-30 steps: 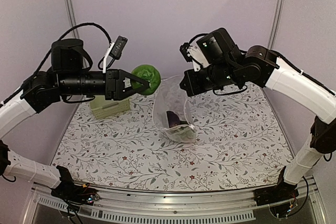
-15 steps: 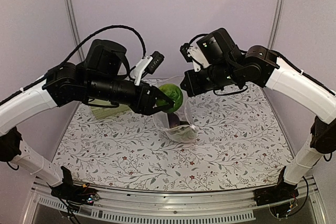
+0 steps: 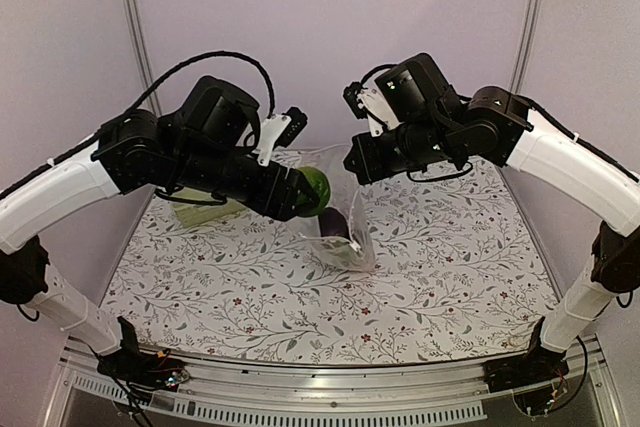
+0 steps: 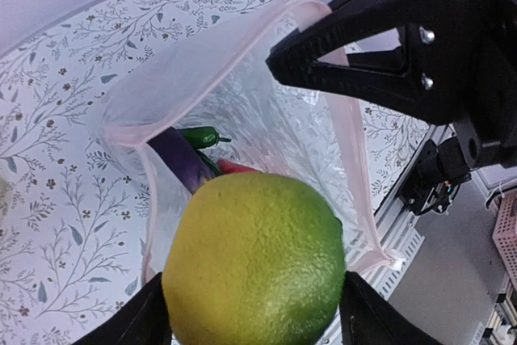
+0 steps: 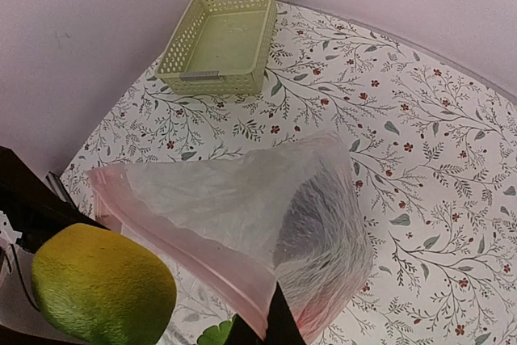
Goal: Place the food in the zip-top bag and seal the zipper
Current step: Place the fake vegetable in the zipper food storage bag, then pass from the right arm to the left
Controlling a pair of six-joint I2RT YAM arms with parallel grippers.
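Seeing the left end effector [image 4: 254, 317] releasing a round green fruit [image 4: 254, 260], dead centre of the top view, over the open zip-top bag [image 4: 266, 119]. Spotting the right end effector [image 5: 262, 325] pinching the pink zipper [image 5: 206, 264]. Can make out eggplant [image 4: 178, 159] inside.

Green fruit [image 4: 257, 268] partly hides bagged food [image 4: 184, 166]; left end effector [image 4: 254, 321] cropped bottom edge.

From my screens I see a clear, crinkly, glossy plastic zip-top bag [image 4: 266, 119] with a smooth pale pink closure strip [image 5: 202, 268], a round yellow-green toy fruit [image 4: 258, 264] with pebbled matt skin, a pale green slotted plastic basket [image 5: 218, 38] and a matt floral-printed table covering [image 3: 450, 287]
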